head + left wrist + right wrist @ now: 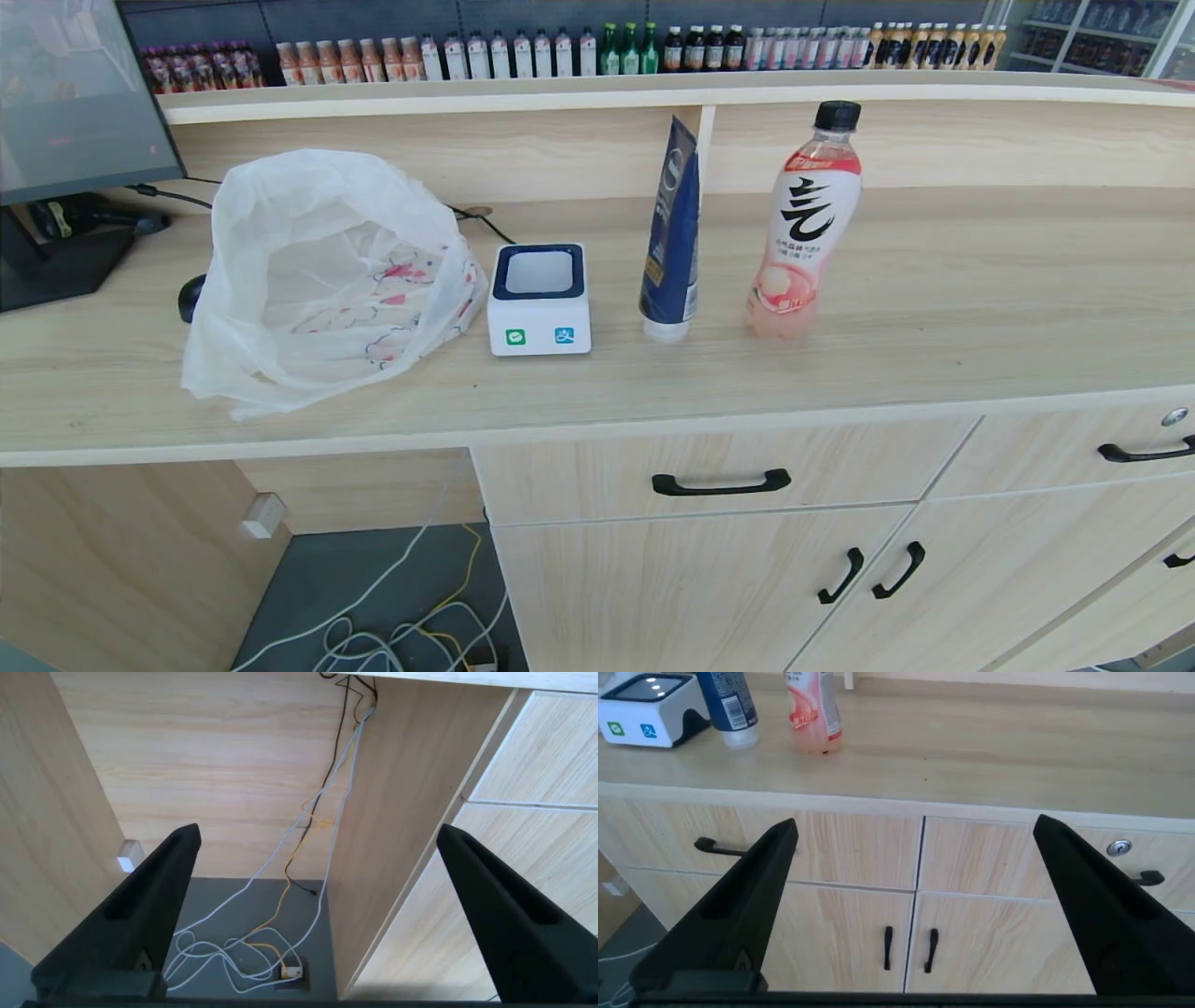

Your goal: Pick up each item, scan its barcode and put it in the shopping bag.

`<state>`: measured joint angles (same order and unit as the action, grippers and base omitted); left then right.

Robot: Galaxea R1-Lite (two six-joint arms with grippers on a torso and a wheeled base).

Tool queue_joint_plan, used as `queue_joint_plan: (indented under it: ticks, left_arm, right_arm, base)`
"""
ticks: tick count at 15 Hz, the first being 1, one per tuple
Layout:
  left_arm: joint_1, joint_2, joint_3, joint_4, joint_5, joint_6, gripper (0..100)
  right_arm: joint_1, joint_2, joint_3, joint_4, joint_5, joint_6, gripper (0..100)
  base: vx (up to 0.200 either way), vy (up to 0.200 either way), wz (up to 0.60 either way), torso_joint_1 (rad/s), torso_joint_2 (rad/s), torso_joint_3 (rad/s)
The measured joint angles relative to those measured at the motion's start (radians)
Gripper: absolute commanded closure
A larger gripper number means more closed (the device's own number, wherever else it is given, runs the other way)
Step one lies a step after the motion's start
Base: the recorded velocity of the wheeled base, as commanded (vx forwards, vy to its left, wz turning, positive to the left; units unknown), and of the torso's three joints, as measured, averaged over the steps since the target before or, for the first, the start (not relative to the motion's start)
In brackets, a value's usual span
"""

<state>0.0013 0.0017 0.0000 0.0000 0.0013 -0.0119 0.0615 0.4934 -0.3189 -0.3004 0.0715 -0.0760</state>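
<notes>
On the wooden counter a white plastic shopping bag lies open at the left. Beside it sits the white barcode scanner with a dark-rimmed top, which the right wrist view shows too. A dark blue tube stands on its cap right of the scanner, its lower part also visible. A pink peach drink bottle with a black cap stands further right. My left gripper hangs open below the counter, over floor cables. My right gripper is open, low in front of the cabinet doors.
A monitor and a handheld scanner stand at the counter's far left, a black mouse behind the bag. Drawers and doors with black handles are below. Cables lie on the floor. The counter's right half is bare.
</notes>
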Motion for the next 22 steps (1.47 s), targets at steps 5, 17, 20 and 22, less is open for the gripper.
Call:
queue_joint_plan:
  ticks: [5,17,20,22]
  left_arm:
    - [0.000,0.000,0.000,0.000,0.000,0.000,0]
    - [0.000,0.000,0.000,0.000,0.000,0.000,0]
    - [0.000,0.000,0.000,0.000,0.000,0.000,0]
    - [0.000,0.000,0.000,0.000,0.000,0.000,0]
  right_arm:
    - [0.066,0.196,-0.021,-0.150,0.000,-0.060,0]
    - [0.457,0.517,-0.153,-0.345,-0.310,-0.134,0]
    - [0.578,0.634,-0.184,-0.480,-0.431,-0.124,0]
    - [0.636,0.724,-0.216,-0.574,-0.460,-0.104,0]
  base:
    - [0.000,0.000,0.00,0.000,0.00,0.000]
    - [0.000,0.000,0.00,0.000,0.00,0.000]
    - [0.000,0.000,0.00,0.000,0.00,0.000]
    - [0.000,0.000,0.00,0.000,0.00,0.000]
